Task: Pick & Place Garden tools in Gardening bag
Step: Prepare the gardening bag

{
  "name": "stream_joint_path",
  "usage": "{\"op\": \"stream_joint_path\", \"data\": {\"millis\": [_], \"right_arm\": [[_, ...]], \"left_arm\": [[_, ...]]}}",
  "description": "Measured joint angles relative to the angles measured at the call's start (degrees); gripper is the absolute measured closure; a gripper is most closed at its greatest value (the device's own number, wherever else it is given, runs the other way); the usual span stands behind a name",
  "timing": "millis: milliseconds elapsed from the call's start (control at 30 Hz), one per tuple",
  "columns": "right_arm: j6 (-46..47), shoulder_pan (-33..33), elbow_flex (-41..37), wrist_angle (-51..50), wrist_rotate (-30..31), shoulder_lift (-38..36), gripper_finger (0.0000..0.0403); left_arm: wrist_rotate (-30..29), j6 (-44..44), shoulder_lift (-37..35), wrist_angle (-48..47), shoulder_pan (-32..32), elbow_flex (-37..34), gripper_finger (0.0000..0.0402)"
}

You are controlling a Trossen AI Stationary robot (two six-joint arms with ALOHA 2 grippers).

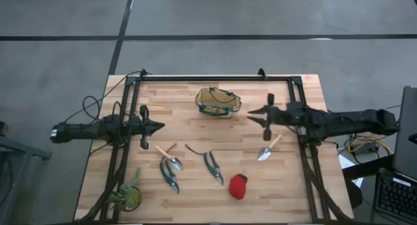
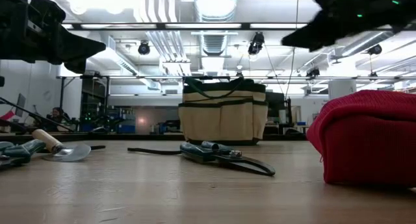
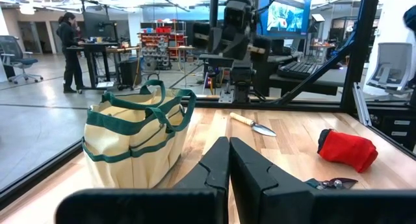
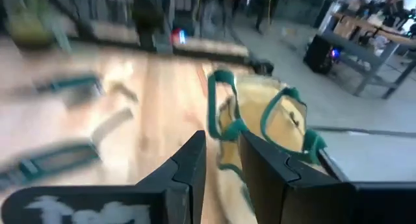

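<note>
The tan-olive gardening bag (image 1: 218, 102) stands upright on its base at the far middle of the table; it also shows in the low view (image 2: 223, 112). My left gripper (image 1: 161, 126) is shut and empty, above the table left of the bag. My right gripper (image 1: 250, 113) hovers just right of the bag, its fingers a narrow gap apart and empty; its wrist view shows the bag (image 4: 273, 126) close ahead. One trowel (image 1: 268, 149) lies near the right arm. Another trowel (image 1: 169, 158), two shears (image 1: 169, 176) (image 1: 212, 167) and the red item (image 1: 238, 186) lie flat toward the near edge.
A green leafy plant-like thing (image 1: 128, 196) lies at the near left corner. A black frame (image 1: 215, 77) runs along the table's far edge and down both sides. Bare wood lies between the two grippers, in front of the bag.
</note>
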Motion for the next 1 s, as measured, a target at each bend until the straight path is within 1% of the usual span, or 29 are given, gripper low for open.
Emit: {"op": "stream_joint_path", "data": {"millis": [167, 267, 467, 633, 800, 867, 1000], "right_arm": [[-11.2, -2.6, 12.3, -11.1, 0.1, 12.6, 0.0326], [-17.7, -4.3, 18.2, -17.2, 0.3, 18.8, 0.0331], [-25.0, -6.1, 27.6, -23.3, 2.4, 28.4, 0.0339], [-30.0, -6.0, 33.5, -28.4, 11.1, 34.6, 0.0335], [-31.8, -6.0, 37.7, -33.5, 11.7, 39.2, 0.032], [-32.3, -6.0, 38.9, -33.9, 12.1, 40.4, 0.0314], [-33.4, -6.7, 40.2, -34.2, 14.9, 42.6, 0.0305]], "left_arm": [[0.0, 0.0, 0.0, 0.0, 0.0, 0.0, 0.0387], [0.0, 0.0, 0.0, 0.0, 0.0, 0.0, 0.0387], [0.0, 0.0, 0.0, 0.0, 0.0, 0.0, 0.0387], [0.0, 0.0, 0.0, 0.0, 0.0, 0.0, 0.0387], [0.0, 0.0, 0.0, 0.0, 0.0, 0.0, 0.0387], [0.0, 0.0, 0.0, 0.0, 0.0, 0.0, 0.0387], [0.0, 0.0, 0.0, 0.0, 0.0, 0.0, 0.0387]]}}
